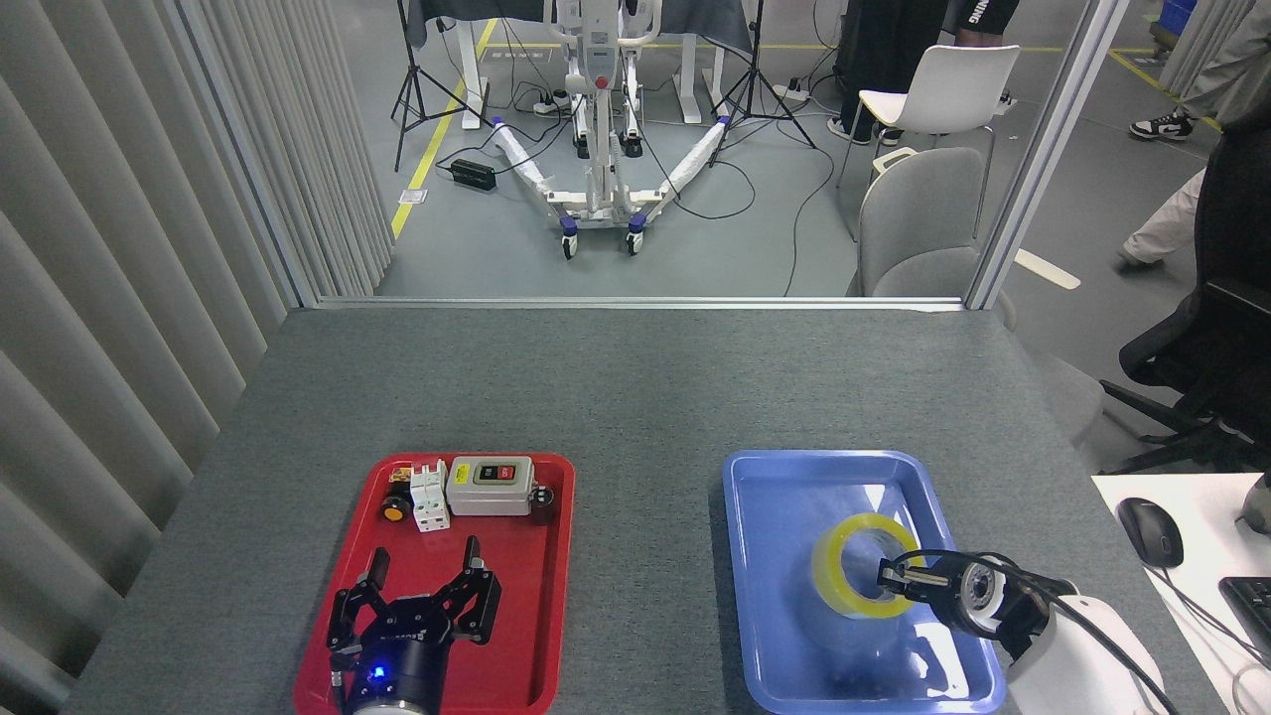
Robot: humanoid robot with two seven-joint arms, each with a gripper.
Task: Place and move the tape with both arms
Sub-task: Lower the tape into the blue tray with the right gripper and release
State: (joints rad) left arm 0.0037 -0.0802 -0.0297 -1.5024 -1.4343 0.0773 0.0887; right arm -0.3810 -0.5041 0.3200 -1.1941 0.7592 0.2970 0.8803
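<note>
Yellow tape [844, 581] in right hand's [887, 576] grip

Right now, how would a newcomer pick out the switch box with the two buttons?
Find the red tray on the grey table's left side. Along its far edge sits the switch box, a pale grey rectangular case, the largest item there, with a dark panel on top.

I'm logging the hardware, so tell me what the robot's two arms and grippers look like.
The left gripper is black with several jointed fingers, faint white lettering and a blue light on its body. The right gripper has slim black fingers on a round silver-and-black wrist, a white housing behind it and black cables looping over.
</note>
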